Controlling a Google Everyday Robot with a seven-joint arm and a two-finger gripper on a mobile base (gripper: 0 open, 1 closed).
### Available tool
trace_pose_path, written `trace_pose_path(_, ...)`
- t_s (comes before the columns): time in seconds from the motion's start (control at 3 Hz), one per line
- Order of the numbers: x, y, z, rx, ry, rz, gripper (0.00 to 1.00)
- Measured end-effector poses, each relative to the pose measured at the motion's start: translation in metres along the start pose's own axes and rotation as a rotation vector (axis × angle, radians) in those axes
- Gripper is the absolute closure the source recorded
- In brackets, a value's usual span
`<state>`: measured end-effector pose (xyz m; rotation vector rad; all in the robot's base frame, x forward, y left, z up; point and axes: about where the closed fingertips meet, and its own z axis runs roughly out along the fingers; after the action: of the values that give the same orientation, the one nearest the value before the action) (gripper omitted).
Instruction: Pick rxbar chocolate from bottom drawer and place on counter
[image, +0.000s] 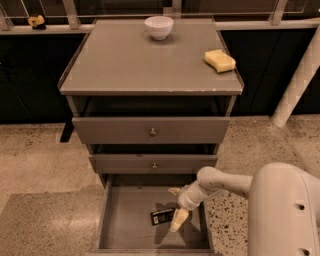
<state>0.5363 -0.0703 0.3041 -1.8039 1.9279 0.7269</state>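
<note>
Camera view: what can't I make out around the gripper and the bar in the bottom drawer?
- rxbar chocolate: its right end is hidden behind the open gripper, low inside the bottom drawer; the label print is too small to read.
- Gripper-to-bar contact: cannot tell from this one angle.
- Drawer's rear floor: in shadow under the middle drawer.
- Drawer's right wall: partly covered by the arm.

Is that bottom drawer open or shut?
Open: the bottom drawer is pulled out, with the rxbar chocolate on its floor and the gripper inside beside it.
</note>
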Motion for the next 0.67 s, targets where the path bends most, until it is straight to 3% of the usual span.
trace_pose_path(0.33,0.025,0.006,0.038,0.015,-0.107,0.115,0.00)
trace_pose_path(0.67,0.038,0.014,0.060,0.002,-0.127,0.155,0.00)
